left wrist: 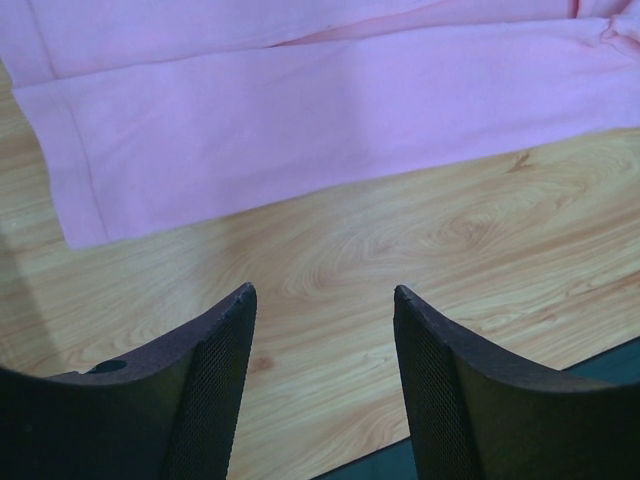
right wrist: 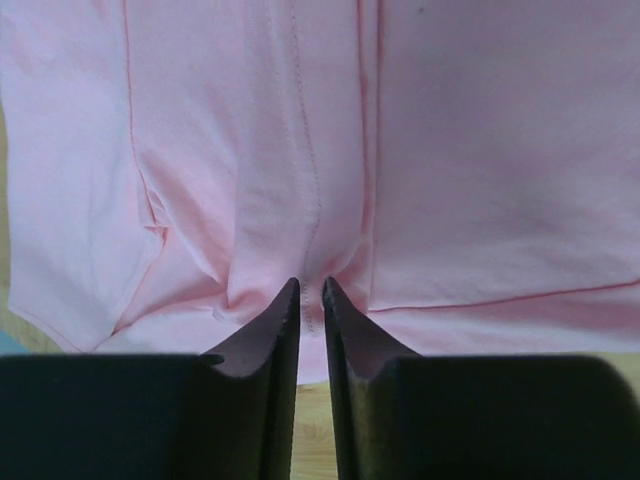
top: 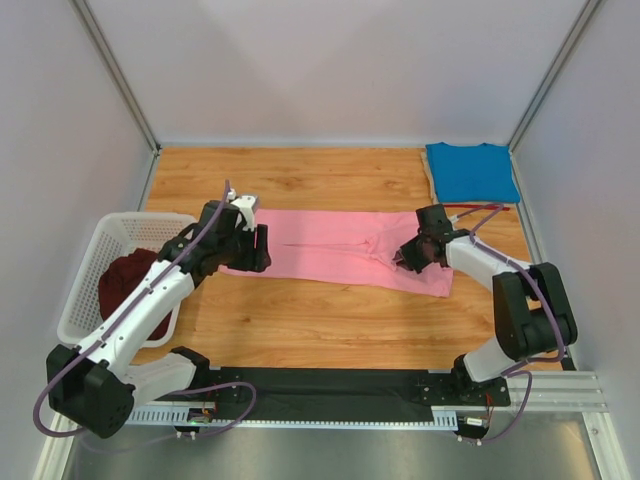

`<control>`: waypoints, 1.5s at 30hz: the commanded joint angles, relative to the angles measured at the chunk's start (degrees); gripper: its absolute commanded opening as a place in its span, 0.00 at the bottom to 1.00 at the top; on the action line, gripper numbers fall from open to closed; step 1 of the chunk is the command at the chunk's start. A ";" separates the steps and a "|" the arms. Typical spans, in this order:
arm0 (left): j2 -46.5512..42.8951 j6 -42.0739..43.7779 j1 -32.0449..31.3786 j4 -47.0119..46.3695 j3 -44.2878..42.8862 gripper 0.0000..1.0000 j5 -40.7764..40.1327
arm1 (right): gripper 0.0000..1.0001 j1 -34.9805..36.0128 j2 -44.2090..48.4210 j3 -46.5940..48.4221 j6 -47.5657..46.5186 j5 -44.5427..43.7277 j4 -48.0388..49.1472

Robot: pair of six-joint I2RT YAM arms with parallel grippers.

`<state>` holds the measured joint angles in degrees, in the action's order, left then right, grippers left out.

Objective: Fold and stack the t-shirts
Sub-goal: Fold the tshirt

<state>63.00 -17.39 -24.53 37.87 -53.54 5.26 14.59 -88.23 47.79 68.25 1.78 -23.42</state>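
A bright pink t-shirt (top: 330, 255) lies flat, folded into a long strip across the middle of the wooden table. My right gripper (top: 405, 258) sits at its right part, jaws nearly together, with a puckered seam of pink fabric (right wrist: 480, 150) pinched between the tips (right wrist: 311, 285). My left gripper (top: 260, 248) hovers at the strip's left end, open (left wrist: 322, 292), over bare wood just short of the pink hem (left wrist: 300, 110). A folded blue t-shirt (top: 470, 172) rests at the back right corner. A dark maroon t-shirt (top: 128, 285) lies bunched in the basket.
The white lattice basket (top: 140, 218) stands at the left edge of the table, under the left arm. A black mat (top: 330, 385) runs along the near edge between the arm bases. Grey walls close in the back and both sides.
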 commanded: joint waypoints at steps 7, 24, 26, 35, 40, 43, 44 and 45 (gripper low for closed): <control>1.16 0.43 2.21 -0.34 -1.48 0.63 2.30 | 0.00 0.61 -1.60 4.50 -1.54 -1.52 2.76; 2.21 -0.71 2.21 0.10 -0.96 0.63 4.14 | 0.02 3.16 -19.26 26.56 -21.92 4.02 -1.80; 2.39 -0.98 2.21 -0.16 -0.78 0.63 5.02 | 0.16 3.60 -19.97 27.70 -23.85 3.76 -2.94; 2.30 -1.07 2.21 -0.69 -0.16 0.63 5.56 | 0.36 3.60 -20.58 40.00 -34.59 -1.41 -14.61; 2.39 -1.16 2.21 -0.43 -0.69 0.63 4.68 | 0.36 3.43 -20.41 40.81 -19.76 -6.88 -27.29; 2.30 -0.98 2.21 0.36 -0.60 0.63 3.19 | 0.35 3.34 -19.97 38.70 -11.86 -5.22 -28.52; 2.30 -0.89 2.21 0.54 -0.69 0.63 2.22 | 0.35 3.34 -19.97 38.26 -10.08 -4.25 -28.44; 2.39 -0.72 2.21 0.72 -0.78 0.63 1.87 | 0.35 3.34 -19.79 37.47 -8.67 -4.24 -28.26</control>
<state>65.43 -18.06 -22.46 38.41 -53.54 8.93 18.13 -108.66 86.52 50.22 -1.67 -47.35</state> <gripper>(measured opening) 0.631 0.350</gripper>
